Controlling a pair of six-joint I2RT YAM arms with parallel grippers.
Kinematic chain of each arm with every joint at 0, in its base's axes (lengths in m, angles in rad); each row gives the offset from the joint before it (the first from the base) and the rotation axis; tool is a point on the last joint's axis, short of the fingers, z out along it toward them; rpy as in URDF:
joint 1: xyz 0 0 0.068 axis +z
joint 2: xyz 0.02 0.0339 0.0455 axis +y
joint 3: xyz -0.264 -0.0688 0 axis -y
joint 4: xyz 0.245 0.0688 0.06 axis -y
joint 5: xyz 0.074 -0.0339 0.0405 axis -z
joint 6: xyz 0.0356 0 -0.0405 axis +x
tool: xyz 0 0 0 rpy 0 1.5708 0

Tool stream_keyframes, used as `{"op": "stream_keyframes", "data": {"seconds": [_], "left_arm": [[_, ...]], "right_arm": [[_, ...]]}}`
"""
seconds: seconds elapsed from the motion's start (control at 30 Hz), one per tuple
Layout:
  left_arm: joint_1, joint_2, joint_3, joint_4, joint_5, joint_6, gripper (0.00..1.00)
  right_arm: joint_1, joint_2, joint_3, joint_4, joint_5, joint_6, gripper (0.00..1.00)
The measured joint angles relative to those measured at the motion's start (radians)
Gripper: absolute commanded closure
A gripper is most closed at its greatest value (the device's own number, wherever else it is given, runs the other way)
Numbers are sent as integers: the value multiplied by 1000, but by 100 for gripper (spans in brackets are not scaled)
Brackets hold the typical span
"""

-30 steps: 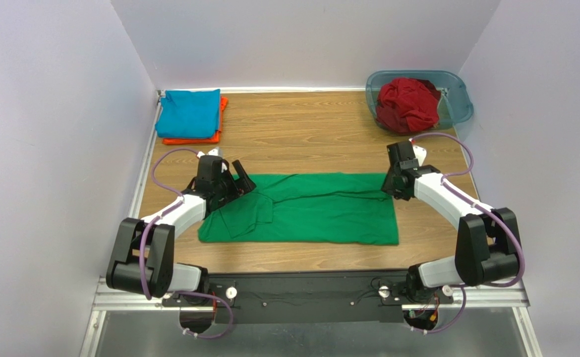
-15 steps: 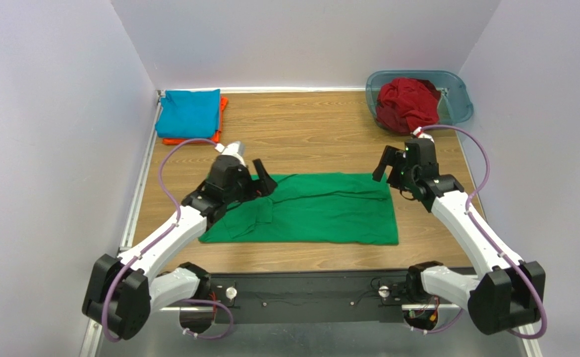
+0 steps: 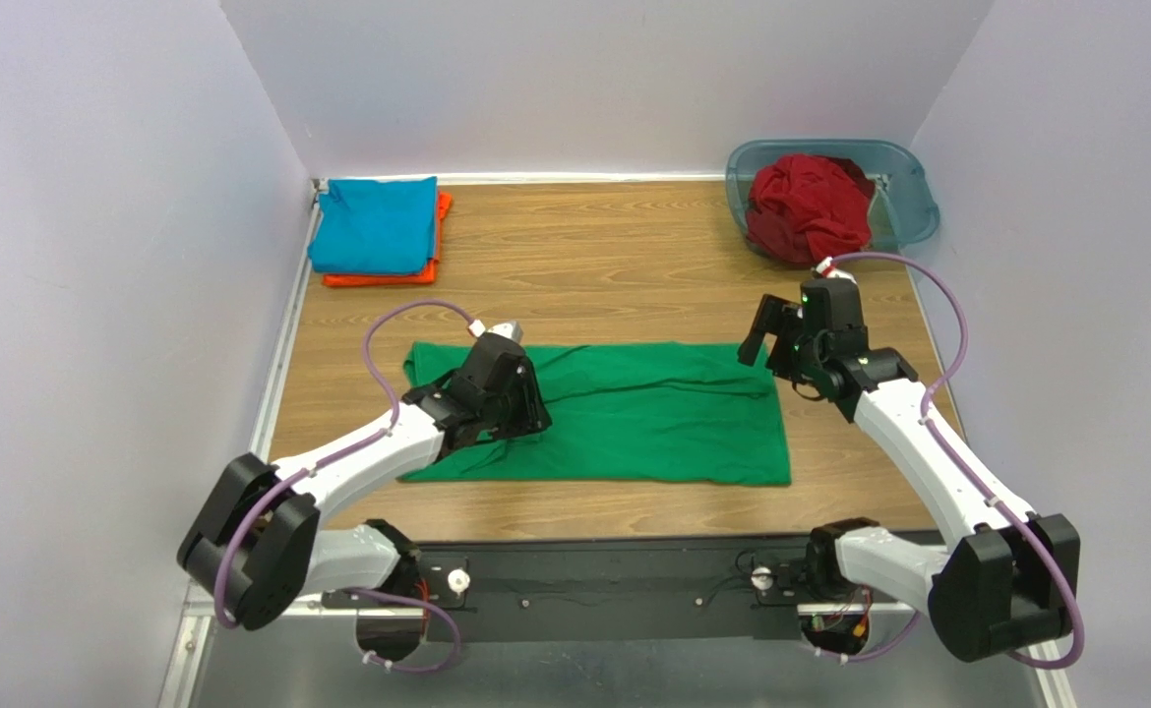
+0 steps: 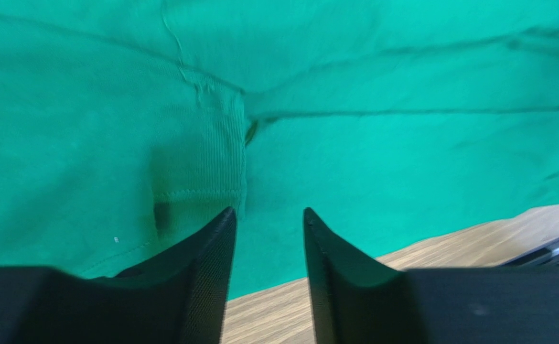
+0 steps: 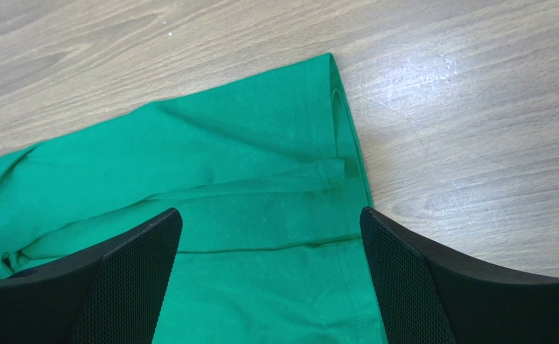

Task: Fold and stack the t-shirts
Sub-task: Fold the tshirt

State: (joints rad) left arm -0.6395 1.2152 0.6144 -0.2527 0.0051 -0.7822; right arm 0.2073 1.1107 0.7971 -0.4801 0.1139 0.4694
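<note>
The green t-shirt (image 3: 656,413) lies spread flat on the wooden table (image 3: 596,273), near the middle towards the near edge, its long side running left to right. In the left wrist view the green t-shirt (image 4: 376,165) shows a ribbed seam and several creases. The left gripper (image 3: 523,410) is low over the left part of this shirt; the left gripper (image 4: 269,215) has its 2 fingers narrowly parted, with cloth visible through the gap and nothing pinched between them. Whether the fingertips touch the fabric cannot be told. The right gripper (image 3: 769,337) is at the far right corner of the shirt; in the right wrist view the right gripper (image 5: 268,213) has its 2 fingers spread wide, holding nothing, with the hemmed corner of the green t-shirt (image 5: 261,143) and bare wood beyond it between and ahead of them. A folded teal-blue t-shirt (image 3: 375,221) rests on a folded orange t-shirt (image 3: 384,276) in the far left corner of the table. A dark red t-shirt (image 3: 808,207) lies crumpled inside a translucent blue-grey tub (image 3: 910,189) in the far right corner, well apart from the left gripper.
</note>
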Motion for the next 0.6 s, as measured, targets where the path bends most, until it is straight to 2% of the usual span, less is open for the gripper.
{"op": "stream_keyframes", "data": {"seconds": [0.23, 0.4, 0.6], "left_arm": [[-28, 119, 30, -41, -13, 8, 57], [-32, 137, 49, -68, -39, 8, 57], [-34, 165, 64, -80, -55, 10, 63]], "right_arm": [[0, 2, -5, 0, 0, 0, 0], [0, 2, -6, 0, 0, 0, 0], [0, 2, -6, 0, 0, 0, 0]]}}
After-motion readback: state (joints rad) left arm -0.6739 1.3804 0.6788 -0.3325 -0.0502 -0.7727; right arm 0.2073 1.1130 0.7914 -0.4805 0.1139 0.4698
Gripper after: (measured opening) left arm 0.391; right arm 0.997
